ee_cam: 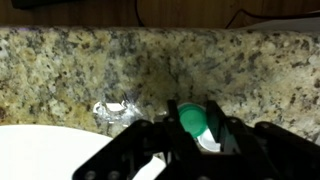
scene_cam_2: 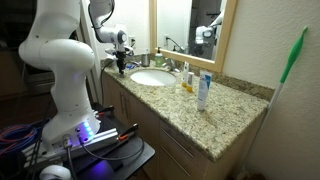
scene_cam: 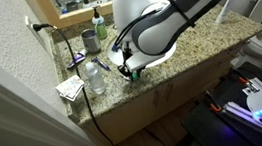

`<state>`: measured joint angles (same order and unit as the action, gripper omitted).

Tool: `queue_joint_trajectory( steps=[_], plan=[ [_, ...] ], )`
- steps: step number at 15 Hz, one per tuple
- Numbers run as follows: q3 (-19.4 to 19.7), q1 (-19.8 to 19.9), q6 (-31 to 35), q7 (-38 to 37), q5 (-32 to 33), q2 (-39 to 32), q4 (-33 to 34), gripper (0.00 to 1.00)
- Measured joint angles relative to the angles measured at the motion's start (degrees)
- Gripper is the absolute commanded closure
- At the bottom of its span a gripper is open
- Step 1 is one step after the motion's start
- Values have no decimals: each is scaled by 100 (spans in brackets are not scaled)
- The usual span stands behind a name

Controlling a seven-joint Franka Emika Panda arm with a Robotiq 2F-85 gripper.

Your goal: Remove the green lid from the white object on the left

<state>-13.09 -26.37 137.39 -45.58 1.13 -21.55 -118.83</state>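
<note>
In the wrist view my gripper [ee_cam: 190, 106] is shut on the green lid [ee_cam: 190, 121], a small round teal cap, with one black finger on each side of it. The white object [ee_cam: 208, 143] peeks out just below and to the right of the lid. I cannot tell whether the lid still sits on it. In an exterior view the gripper [scene_cam: 128, 70] hangs low over the granite counter's front edge [scene_cam: 161, 74], beside the sink, with a speck of green at its tips. In an exterior view the gripper [scene_cam_2: 122, 64] is at the counter's far end.
The white sink basin [ee_cam: 40, 160] lies close to the gripper. A crumpled clear wrapper [ee_cam: 115, 110] lies on the granite. A clear plastic bottle [scene_cam: 94, 75], a paper [scene_cam: 69, 88], a grey-green cup [scene_cam: 88, 38] and a green bottle [scene_cam: 99, 24] stand nearby. A white tube [scene_cam_2: 203, 92] stands farther along.
</note>
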Motion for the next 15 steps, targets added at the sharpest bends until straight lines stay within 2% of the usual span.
queue_joint_trajectory(
  steps=[2, 3, 4, 6, 7, 8, 10, 13, 15],
  plan=[
    [0, -3, -1, -2, -1, 0, 7, 28],
    [0, -4, -4, -2, -1, 0, 8, 46],
    [0, -5, -5, -2, 2, 0, 8, 15],
    [0, -6, -5, -2, 2, 0, 8, 2],
    [0, -7, -4, -2, 3, 0, 8, 12],
    [0, -8, -4, -2, 7, 0, 8, 37],
    [0, -8, -3, -2, 13, 1, 8, 38],
    [0, -9, -3, -2, 19, 2, 8, 59],
    [0, -13, -3, -2, 21, 4, 8, 21]
  ],
)
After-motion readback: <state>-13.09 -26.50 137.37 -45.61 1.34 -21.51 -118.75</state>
